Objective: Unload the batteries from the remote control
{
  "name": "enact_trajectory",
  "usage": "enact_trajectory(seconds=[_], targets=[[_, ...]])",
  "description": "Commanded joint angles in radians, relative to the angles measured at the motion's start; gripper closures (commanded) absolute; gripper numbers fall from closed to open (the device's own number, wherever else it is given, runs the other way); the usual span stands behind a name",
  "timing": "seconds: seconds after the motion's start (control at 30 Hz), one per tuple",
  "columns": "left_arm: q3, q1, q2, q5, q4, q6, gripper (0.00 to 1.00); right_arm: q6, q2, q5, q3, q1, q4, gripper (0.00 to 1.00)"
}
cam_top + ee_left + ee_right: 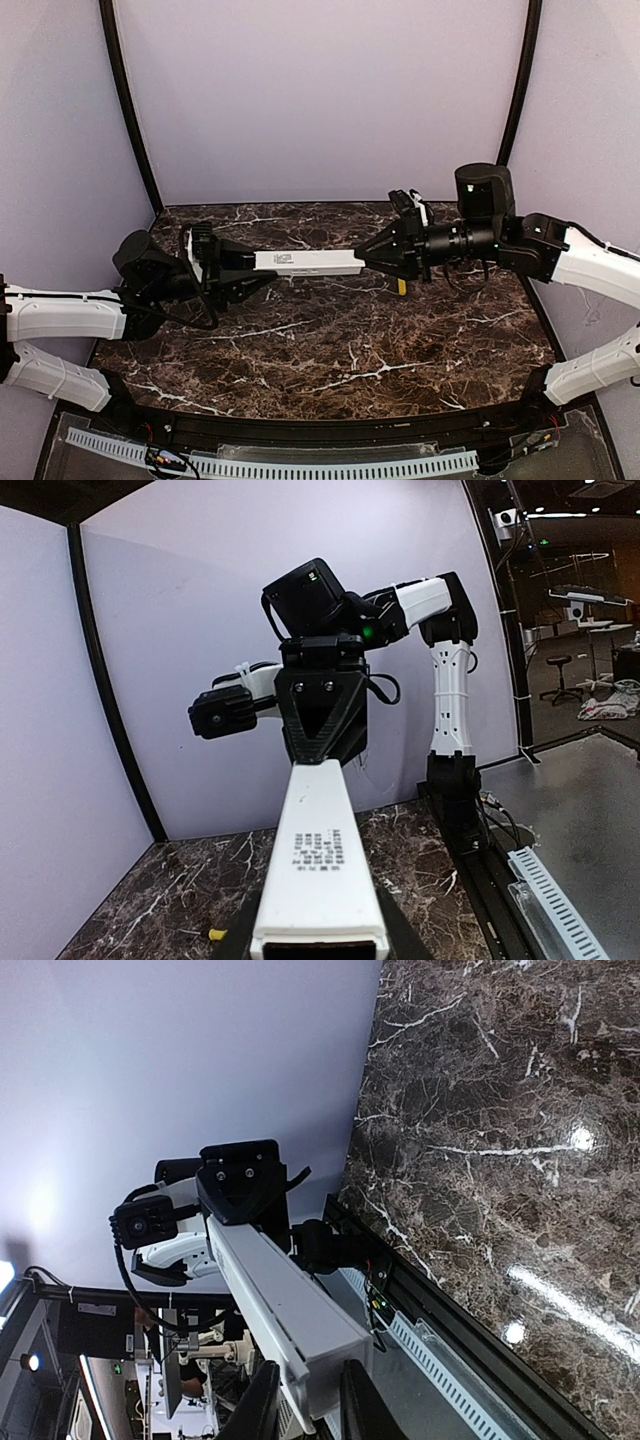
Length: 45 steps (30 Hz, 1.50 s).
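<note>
The remote control [305, 262] is a long white bar held level above the marble table [330, 350], between my two grippers. My left gripper [245, 266] is shut on its left end, and in the left wrist view the bar [318, 865] runs away from the dark fingers [238, 942] with small print on its upper face. My right gripper [365, 262] is on the right end, and its two fingers [262, 1400] press the sides of the bar [285, 1300], where a thin lip stands out along one edge. The batteries are hidden.
A small yellow object [402, 287] lies on the table under the right gripper; it also shows at the lower left of the left wrist view [215, 933]. A slotted white cable duct [270, 462] runs along the near edge. Lavender walls close in the back and sides.
</note>
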<state>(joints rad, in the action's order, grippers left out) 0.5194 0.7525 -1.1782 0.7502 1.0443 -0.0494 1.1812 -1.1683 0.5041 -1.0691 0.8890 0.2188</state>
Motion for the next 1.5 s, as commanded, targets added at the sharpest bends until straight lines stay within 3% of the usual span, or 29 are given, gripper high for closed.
enact_trajectory(seconds=[0.0,0.47,1.03,1.47], targets=[[0.005,-0.005,0.003,-0.015,-0.014,-0.025,1.0,-0.014,-0.016,0.016,-0.04,-0.004,0.004,0.8],[0.008,-0.005,0.005,-0.019,-0.051,-0.049,1.0,-0.012,-0.024,0.016,-0.04,-0.004,0.011,1.0],[0.004,-0.005,0.004,-0.025,-0.072,-0.062,1.0,-0.022,-0.014,-0.007,-0.046,-0.004,-0.031,1.0],[-0.019,-0.006,0.02,-0.041,-0.087,-0.069,1.0,-0.085,-0.05,-0.076,-0.149,-0.008,-0.064,1.0]])
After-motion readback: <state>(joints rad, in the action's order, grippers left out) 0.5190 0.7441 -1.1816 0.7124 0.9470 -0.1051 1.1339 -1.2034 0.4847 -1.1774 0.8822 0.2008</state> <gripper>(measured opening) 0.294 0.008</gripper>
